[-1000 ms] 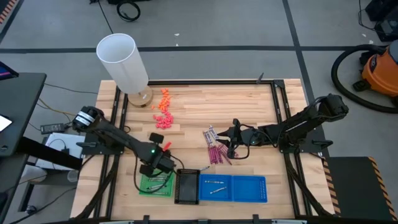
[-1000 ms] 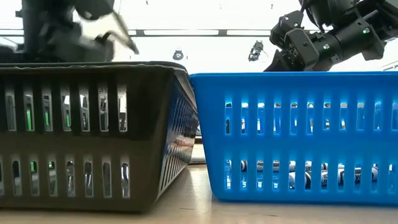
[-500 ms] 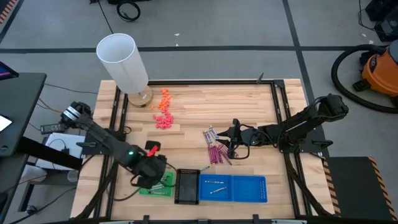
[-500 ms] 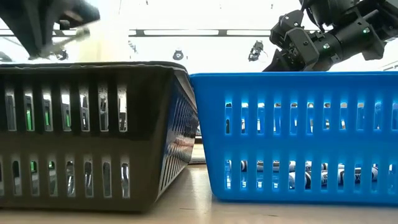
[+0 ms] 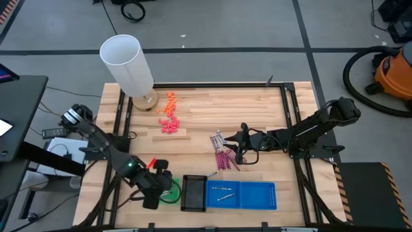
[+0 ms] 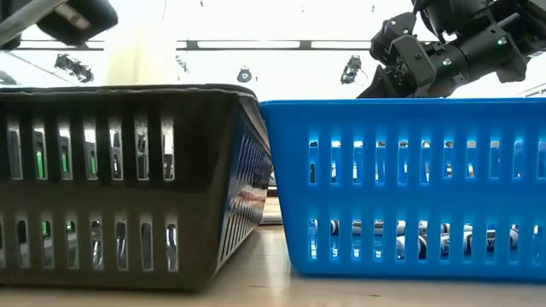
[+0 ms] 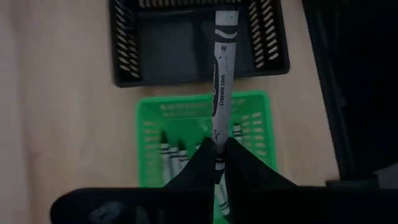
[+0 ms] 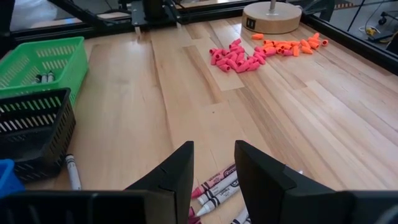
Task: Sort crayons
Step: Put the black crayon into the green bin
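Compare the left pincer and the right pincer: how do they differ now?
The left pincer is shut on a grey crayon above the green basket; the right pincer is open and holds nothing. The left is near the baskets; the right hangs over the loose crayons at mid-table. Both have dark fingers.

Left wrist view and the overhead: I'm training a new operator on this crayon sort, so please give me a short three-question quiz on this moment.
1. True or false: the left hand is shut on a grey crayon.
2. Which basket lies directly beneath the left hand?
A. black basket
B. green basket
C. blue basket
3. Fill in: the right hand is open above the pile of ______ crayons.

Key
1. True; the stick juts out past the fingertips.
2. B; grey crayons already lie in it.
3. Magenta; nothing is between its fingers.
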Available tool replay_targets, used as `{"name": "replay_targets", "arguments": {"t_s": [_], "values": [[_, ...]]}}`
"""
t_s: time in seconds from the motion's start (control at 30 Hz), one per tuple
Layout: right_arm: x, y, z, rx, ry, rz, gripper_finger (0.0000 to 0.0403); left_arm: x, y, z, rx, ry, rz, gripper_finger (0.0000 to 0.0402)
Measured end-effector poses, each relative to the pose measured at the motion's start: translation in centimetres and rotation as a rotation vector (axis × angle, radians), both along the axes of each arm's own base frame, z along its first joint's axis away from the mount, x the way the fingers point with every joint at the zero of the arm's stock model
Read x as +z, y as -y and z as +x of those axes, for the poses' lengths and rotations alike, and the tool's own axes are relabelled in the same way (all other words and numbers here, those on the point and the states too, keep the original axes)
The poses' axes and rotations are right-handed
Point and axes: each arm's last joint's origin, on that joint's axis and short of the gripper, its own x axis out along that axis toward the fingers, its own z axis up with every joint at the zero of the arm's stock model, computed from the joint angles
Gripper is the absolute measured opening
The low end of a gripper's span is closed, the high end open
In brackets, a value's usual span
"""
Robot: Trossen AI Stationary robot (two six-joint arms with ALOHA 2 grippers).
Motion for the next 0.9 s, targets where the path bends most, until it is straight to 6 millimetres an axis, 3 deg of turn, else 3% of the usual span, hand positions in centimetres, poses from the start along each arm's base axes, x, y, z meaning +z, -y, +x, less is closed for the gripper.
{"name": "replay_targets", "arguments": {"t_s": [0.17, 0.4, 0.73, 0.9], "values": [[0.0, 0.0, 0.0, 0.001, 0.000, 0.000, 0.0127, -2.1, -0.2, -0.3, 0.019, -0.024, -0.046, 0.0014], [0.0, 0.0, 0.0, 0.000, 0.000, 0.003, 0.0127, -3.5, -0.3, -0.5, 0.016, -0.012, -0.068, 0.0014], [0.0, 0.0, 0.0, 0.000, 0.000, 0.002, 0.0127, -4.7, -1.0, -1.8, 0.076, -0.214, -0.104, 0.0015], [0.0, 0.0, 0.0, 0.000, 0.000, 0.002, 0.0127, -4.9, -1.2, -2.1, 0.116, -0.263, -0.096, 0.0054]]}}
